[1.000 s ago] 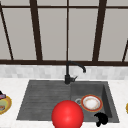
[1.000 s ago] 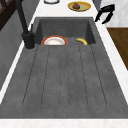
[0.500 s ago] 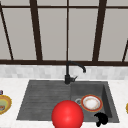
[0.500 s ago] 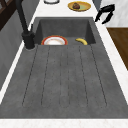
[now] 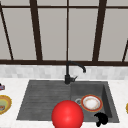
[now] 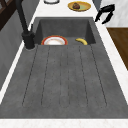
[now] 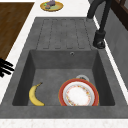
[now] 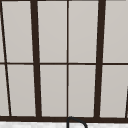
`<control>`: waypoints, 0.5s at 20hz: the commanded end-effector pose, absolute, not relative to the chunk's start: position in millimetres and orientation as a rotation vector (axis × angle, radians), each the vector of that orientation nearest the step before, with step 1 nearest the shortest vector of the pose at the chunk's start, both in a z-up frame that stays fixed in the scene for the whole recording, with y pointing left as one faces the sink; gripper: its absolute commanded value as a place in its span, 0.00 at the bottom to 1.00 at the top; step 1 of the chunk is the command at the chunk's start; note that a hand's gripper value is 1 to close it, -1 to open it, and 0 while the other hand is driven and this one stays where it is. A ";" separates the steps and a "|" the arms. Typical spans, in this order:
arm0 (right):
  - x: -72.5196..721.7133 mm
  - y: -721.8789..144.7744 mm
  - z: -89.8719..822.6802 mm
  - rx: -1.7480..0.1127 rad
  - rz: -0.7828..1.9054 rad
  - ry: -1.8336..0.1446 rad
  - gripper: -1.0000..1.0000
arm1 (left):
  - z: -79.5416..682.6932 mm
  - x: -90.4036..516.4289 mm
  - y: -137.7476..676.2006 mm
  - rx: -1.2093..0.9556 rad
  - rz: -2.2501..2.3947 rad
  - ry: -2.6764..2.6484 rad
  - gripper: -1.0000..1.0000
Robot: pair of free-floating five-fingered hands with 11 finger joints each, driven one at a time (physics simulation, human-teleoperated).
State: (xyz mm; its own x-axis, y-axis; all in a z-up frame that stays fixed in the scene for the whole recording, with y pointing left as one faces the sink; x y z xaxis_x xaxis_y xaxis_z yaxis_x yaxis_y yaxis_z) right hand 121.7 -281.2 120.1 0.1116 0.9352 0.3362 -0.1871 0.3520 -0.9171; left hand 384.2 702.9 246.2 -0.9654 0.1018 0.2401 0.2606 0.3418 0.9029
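At the sink's (image 7: pixel 25 68) front rim, right hand (image 5: pixel 100 119) hovers, fingers straight, holding nothing. Banana (image 7: pixel 35 96) lies in sink, near front wall, beside plate (image 7: pixel 78 96). Best approach imo: straight down over banana's middle, w/ fingers clear of wall.

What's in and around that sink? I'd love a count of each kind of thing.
Plates in the sink: 1
Bananas in the sink: 1
Yellow dishes on the counter: 2
Red balls: 1
Taps: 1
Robot hand by the sink's front edge: 1
Total: 7
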 end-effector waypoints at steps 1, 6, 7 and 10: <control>121.7 -281.2 120.1 -0.840 0.985 -1.152 0.50 | 266.8 389.3 679.7 -0.312 -1.760 -2.424 1.00; 121.7 -281.2 120.1 -0.840 0.985 -1.152 0.50 | 289.9 399.1 649.6 -0.308 -1.772 -2.408 1.00; 121.7 -281.2 120.1 -0.840 0.985 -1.152 0.50 | 293.8 399.6 643.6 -0.307 -1.774 -2.405 1.00; 121.7 -281.2 120.1 -0.840 0.985 -1.152 0.50 | 303.9 400.8 624.7 -0.305 -1.779 -2.400 1.00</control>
State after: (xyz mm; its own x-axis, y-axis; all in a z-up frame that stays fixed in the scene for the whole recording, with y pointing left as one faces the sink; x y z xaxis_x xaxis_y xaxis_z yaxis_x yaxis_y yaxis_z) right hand 121.7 -281.2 120.1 0.1116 0.9352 0.3362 -0.1871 0.3520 -0.9171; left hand 398.9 643.0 292.5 -0.9660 0.0910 0.2418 0.2584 0.3278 0.9087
